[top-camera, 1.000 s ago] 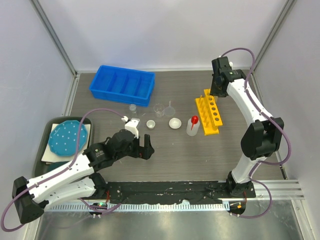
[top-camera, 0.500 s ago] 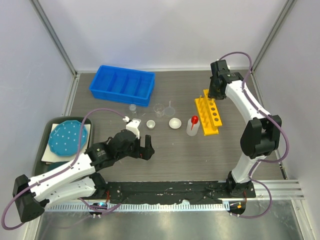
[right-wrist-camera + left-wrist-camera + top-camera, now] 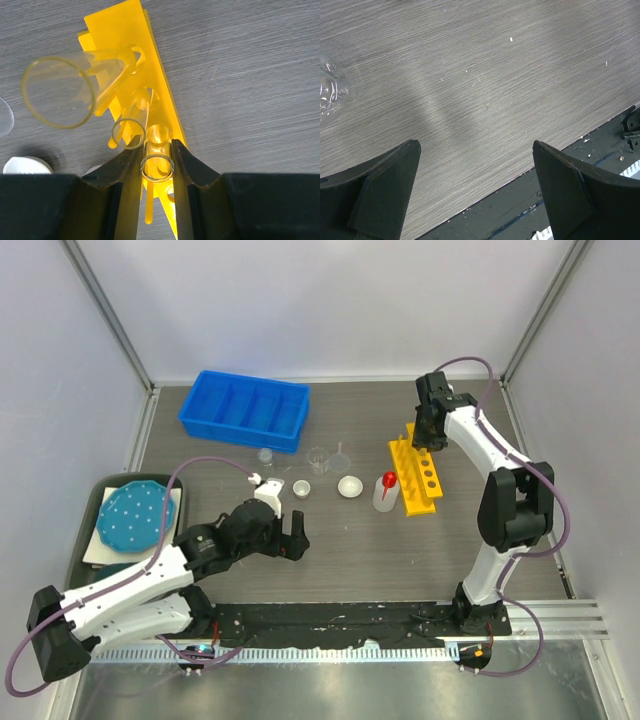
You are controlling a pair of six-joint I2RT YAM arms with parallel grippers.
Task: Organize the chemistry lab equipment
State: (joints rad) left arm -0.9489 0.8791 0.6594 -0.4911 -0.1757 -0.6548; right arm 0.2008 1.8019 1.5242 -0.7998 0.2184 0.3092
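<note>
My right gripper is shut on a thin clear tube, held upright over the far end of the yellow holed rack. Two more clear tubes stand in the rack beside it. A red-capped squeeze bottle, a white round dish, small beakers, a funnel and a vial sit mid-table. My left gripper hangs open over bare table near the front edge, nothing between its fingers. A bit of clear glass shows at the left of its view.
A blue divided bin stands at the back left. A teal dotted plate lies on a dark tray at the left edge. The black mounting rail runs along the front.
My right gripper has shifted a little left and nearer with the tube, over the rack's far end. The left arm has barely moved.
</note>
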